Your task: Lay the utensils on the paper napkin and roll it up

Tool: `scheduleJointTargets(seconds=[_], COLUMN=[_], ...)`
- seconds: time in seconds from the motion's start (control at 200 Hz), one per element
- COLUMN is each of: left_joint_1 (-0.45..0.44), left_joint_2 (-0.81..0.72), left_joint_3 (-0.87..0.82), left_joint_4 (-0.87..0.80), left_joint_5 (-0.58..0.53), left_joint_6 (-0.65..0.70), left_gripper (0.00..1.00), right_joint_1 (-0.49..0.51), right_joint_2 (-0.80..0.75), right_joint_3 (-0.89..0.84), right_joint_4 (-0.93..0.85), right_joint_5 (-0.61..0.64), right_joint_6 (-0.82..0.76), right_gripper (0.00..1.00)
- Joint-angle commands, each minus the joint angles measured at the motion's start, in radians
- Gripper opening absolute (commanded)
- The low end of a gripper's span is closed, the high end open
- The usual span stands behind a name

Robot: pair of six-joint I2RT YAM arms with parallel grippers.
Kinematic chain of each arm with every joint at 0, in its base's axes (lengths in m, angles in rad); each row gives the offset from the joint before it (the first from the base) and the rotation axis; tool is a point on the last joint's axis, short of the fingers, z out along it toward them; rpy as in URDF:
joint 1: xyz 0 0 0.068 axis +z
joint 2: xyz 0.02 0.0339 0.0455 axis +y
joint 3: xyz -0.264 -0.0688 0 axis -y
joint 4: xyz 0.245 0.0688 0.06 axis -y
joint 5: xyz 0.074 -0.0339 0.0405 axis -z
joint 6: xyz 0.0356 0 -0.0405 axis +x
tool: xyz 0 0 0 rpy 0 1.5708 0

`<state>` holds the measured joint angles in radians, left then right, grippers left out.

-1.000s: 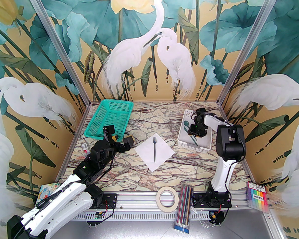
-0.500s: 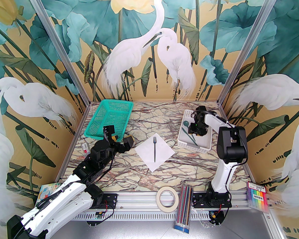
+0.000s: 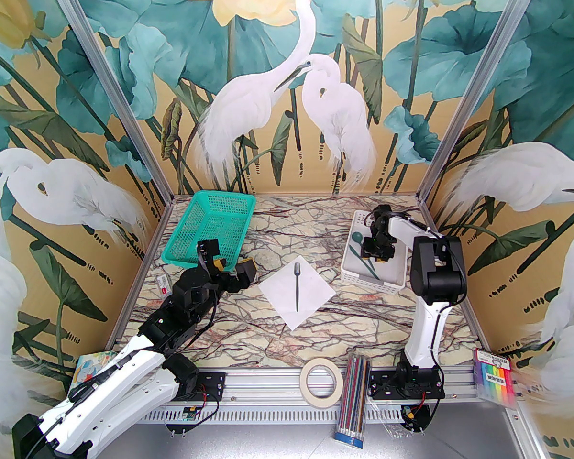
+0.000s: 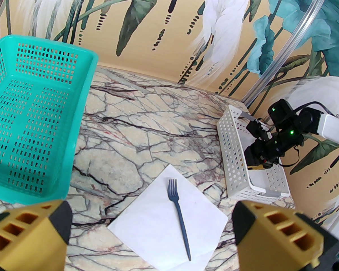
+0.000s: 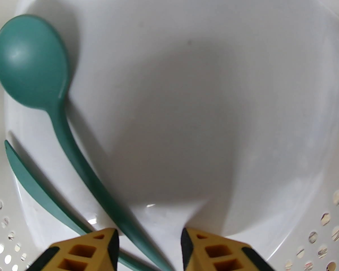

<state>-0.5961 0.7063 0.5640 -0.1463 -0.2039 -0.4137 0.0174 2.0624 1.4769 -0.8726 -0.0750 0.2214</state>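
On the one napkin [image 3: 315, 297] lies one fork [image 3: 296, 287]. Far right, one spoon [image 5: 31, 61] lies in the white basket [image 3: 370, 282], its handle between the half-open jaws of the right gripper [image 5: 150, 236], unpinched. Left gripper [image 4: 151, 216] gapes wide, empty.

— Where does the spoon [image 5: 31, 61] handle end?
— Can't say; it runs off the bottom edge between the right gripper [image 5: 149, 234] fingers. Touching or not, unclear.
— The green strip [image 5: 31, 176] beside it?
— Its lower end goes under the gripper; its kind is unclear. From above, the gripper covers the spoon's middle in the basket [image 3: 387, 286].
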Motion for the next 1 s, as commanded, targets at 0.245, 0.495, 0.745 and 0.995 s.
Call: scheduleJointTargets(seconds=[0.245,0.495,0.745,0.995], left_joint_1=[0.000,0.001,-0.001,0.001], left_joint_2=[-0.020,-0.028,-0.028,-0.029], left_joint_3=[0.030,0.030,0.027,0.022], left_joint_4=[-0.036,-0.043,-0.044,-0.041], left_joint_5=[-0.017,-0.022,-0.022,-0.019], left_joint_6=[0.014,0.014,0.010,0.006], left_gripper=[0.99,0.99,0.99,0.99], right_joint_1=[-0.004,-0.004,-0.004,-0.004], right_joint_2=[0.058,0.024,-0.022,-0.047], right_joint_3=[0.008,-0.027,-0.052,-0.066], right_joint_4=[-0.008,0.013,0.021,0.025], right_joint_5=[-0.008,0.022,0.038,0.043], right_joint_6=[-0.020,-0.014,-0.016,-0.015], right_gripper=[0.29,0.20,0.17,0.17])
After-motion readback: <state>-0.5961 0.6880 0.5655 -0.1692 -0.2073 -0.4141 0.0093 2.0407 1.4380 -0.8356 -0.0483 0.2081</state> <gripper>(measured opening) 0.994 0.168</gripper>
